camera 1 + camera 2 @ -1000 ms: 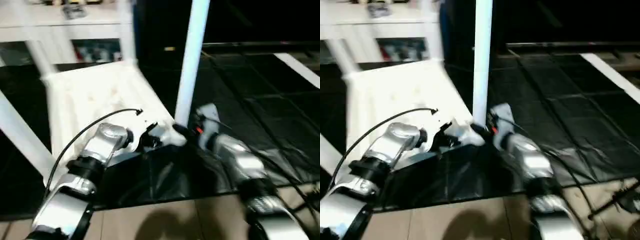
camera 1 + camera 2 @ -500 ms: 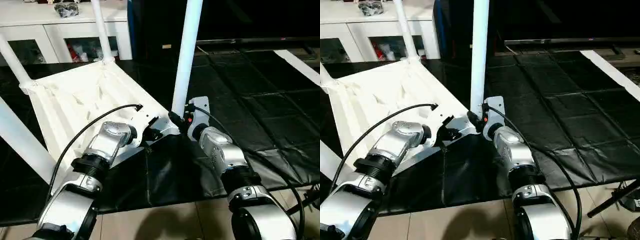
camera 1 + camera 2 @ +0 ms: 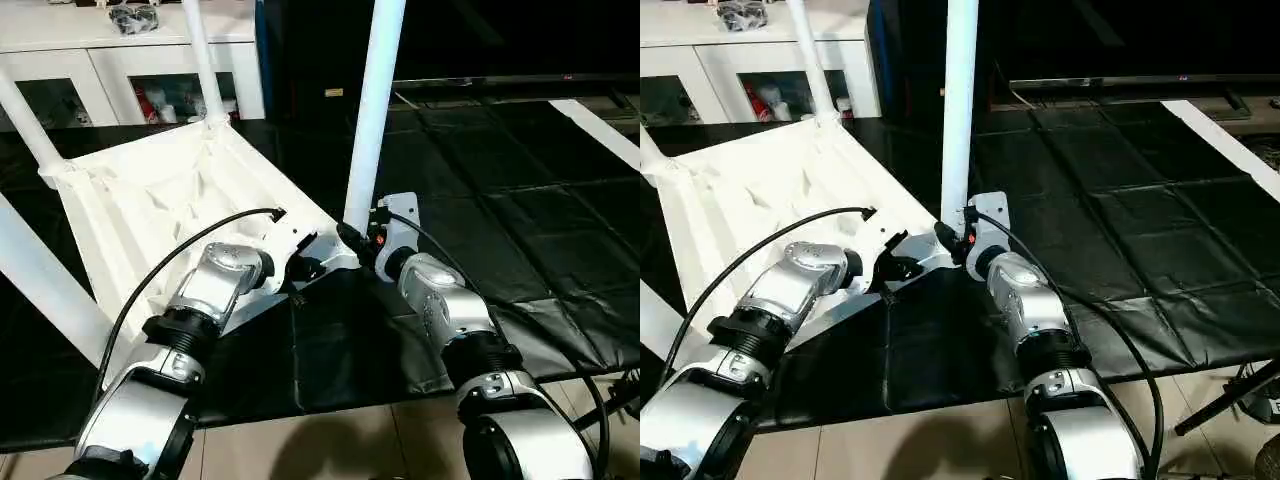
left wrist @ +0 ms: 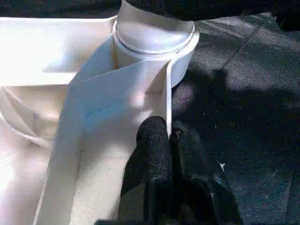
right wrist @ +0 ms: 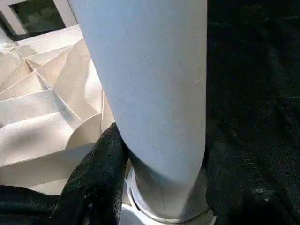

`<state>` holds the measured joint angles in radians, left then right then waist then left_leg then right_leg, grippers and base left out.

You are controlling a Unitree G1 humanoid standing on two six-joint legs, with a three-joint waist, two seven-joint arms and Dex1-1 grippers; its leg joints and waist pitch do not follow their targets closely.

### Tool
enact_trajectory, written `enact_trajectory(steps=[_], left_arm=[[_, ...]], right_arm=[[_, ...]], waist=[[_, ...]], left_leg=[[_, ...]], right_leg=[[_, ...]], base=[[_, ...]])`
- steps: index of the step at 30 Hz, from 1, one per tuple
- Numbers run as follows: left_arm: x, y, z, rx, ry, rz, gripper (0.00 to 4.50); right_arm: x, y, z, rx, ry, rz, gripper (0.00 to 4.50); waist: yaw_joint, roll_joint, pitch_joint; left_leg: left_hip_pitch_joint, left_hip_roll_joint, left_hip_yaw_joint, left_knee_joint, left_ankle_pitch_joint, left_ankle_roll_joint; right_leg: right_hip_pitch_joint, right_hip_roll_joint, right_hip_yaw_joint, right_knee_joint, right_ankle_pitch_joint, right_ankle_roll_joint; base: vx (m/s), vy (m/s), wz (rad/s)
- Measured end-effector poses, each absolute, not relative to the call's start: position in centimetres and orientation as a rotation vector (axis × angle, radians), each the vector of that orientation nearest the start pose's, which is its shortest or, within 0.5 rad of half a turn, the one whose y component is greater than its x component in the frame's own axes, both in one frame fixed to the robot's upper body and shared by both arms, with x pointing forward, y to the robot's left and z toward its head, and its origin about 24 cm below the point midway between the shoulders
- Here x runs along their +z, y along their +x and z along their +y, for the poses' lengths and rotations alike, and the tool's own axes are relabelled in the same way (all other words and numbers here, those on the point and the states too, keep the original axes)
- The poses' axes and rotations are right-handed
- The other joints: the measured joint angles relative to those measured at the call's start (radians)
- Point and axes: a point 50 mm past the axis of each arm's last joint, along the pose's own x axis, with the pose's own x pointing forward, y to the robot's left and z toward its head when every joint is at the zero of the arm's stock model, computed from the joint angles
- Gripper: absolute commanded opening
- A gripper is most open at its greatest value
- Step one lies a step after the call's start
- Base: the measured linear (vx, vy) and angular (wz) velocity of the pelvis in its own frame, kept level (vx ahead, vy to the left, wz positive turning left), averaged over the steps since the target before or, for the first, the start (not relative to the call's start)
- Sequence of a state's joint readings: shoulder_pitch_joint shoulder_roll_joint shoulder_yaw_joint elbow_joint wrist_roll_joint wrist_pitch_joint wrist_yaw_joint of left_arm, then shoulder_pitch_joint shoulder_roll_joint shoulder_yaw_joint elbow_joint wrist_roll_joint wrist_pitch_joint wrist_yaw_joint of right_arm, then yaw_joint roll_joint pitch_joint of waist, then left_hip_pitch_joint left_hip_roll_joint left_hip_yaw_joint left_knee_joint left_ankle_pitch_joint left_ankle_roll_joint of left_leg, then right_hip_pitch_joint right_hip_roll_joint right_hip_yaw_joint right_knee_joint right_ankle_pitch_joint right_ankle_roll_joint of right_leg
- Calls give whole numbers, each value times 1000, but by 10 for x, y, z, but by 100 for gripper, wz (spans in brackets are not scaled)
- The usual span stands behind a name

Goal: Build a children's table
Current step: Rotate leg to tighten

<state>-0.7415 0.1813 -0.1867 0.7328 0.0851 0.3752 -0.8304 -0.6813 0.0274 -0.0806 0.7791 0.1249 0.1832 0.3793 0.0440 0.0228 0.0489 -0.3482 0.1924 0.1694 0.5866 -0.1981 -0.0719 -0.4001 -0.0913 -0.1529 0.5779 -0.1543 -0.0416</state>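
Observation:
The children's table lies upside down on the black mat, its ribbed tabletop (image 3: pixel 160 200) facing up. Legs stand in its corner sockets: one at the near right corner (image 3: pixel 372 120), one at the far corner (image 3: pixel 200 60), and two on the left (image 3: pixel 25 125). My right gripper (image 3: pixel 352 238) is shut on the near right leg (image 5: pixel 150 79) just above its socket, a black finger (image 5: pixel 101 173) on either side. My left gripper (image 3: pixel 305 268) is shut on the tabletop's thin rim (image 4: pixel 140 79), right beside that corner socket (image 4: pixel 154 42).
A white cabinet (image 3: pixel 120 50) with glass-fronted shelves stands behind the table. The black mat (image 3: pixel 520 200) spreads to the right, with a white strip (image 3: pixel 600 130) at its far right. Tile floor (image 3: pixel 330 440) lies below my forearms. A black stand leg (image 3: pixel 1230 395) crosses the bottom right.
The table has turned since a second ago, its far end swinging to the left. Both grippers have moved a little.

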Motion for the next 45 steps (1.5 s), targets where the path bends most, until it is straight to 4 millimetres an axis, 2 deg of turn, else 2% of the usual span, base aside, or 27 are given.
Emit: enact_trajectory(steps=[2,3,4,5,6,7,9,11,15,20,24,27,34,41,45], left_arm=[[55,351,101,-932,272,540,0],[55,351,101,-932,272,540,0],[55,351,102,-933,279,538,0],[57,350,98,-970,295,527,0],[57,349,97,-1021,317,514,0],[58,347,96,-1083,338,500,0],[58,346,108,-1111,363,494,0],[61,349,121,-1083,384,496,0],[61,348,115,-1110,392,478,0],[61,346,123,-1170,440,448,0],[61,342,140,-1217,513,413,0],[60,339,143,-1243,532,384,0],[56,325,152,-1370,491,347,0],[55,319,151,-1460,489,328,0],[55,317,151,-1496,516,296,0]], right_arm=[[49,356,-81,507,177,294,202],[49,356,-81,507,177,294,237],[49,357,-87,510,165,283,237],[48,352,-98,557,159,268,237],[48,345,-121,617,147,241,274],[46,333,-141,692,115,232,277],[34,318,-160,754,109,288,289],[33,317,-160,771,119,295,314],[35,315,-149,828,124,281,334],[48,303,-161,922,112,251,378],[42,287,-169,958,129,278,405],[41,279,-167,979,155,269,439],[48,268,-162,986,185,217,447],[51,256,-165,1009,196,218,447],[51,248,-174,990,204,226,447]], waist=[[0,0,0],[0,0,0],[1,0,0],[9,-1,0],[26,0,0],[45,0,1],[55,-1,1],[47,0,1],[56,0,1],[72,0,1],[73,0,1],[78,-1,2],[106,-2,2],[114,-2,2],[120,-1,2]], left_leg=[[0,0,0,0,0,0],[0,0,0,0,0,0],[0,0,0,0,0,0],[-1,0,0,0,0,0],[-1,-1,0,0,0,0],[-3,0,1,-1,0,0],[-4,1,5,-1,0,1],[-8,1,6,-1,3,6],[-10,2,5,0,3,6],[-11,2,5,1,2,9],[-11,2,5,1,2,8],[-11,2,5,1,1,7],[-11,2,5,0,0,6],[-11,1,5,1,-2,4],[-11,1,5,1,-1,3]], right_leg=[[0,0,0,0,0,0],[0,0,0,0,0,0],[0,0,0,0,0,0],[0,0,0,-2,0,0],[-1,0,0,-2,-1,1],[-2,0,2,-2,-2,4],[-3,0,6,1,-2,1],[-7,0,6,3,-1,0],[-7,-1,5,1,-2,0],[-7,-1,5,1,-3,1],[-7,-1,4,1,-3,1],[-7,-1,4,1,-3,1],[-7,-1,4,1,-5,3],[-6,-2,4,1,-5,3],[-6,-2,4,2,-5,5]], base=[[0,0,0],[0,0,0],[0,0,0],[0,0,0],[0,0,0],[41,5,18],[47,4,18],[0,0,0],[0,0,0],[0,0,0],[0,0,0],[0,0,0],[0,0,0],[0,0,0],[0,0,0]])
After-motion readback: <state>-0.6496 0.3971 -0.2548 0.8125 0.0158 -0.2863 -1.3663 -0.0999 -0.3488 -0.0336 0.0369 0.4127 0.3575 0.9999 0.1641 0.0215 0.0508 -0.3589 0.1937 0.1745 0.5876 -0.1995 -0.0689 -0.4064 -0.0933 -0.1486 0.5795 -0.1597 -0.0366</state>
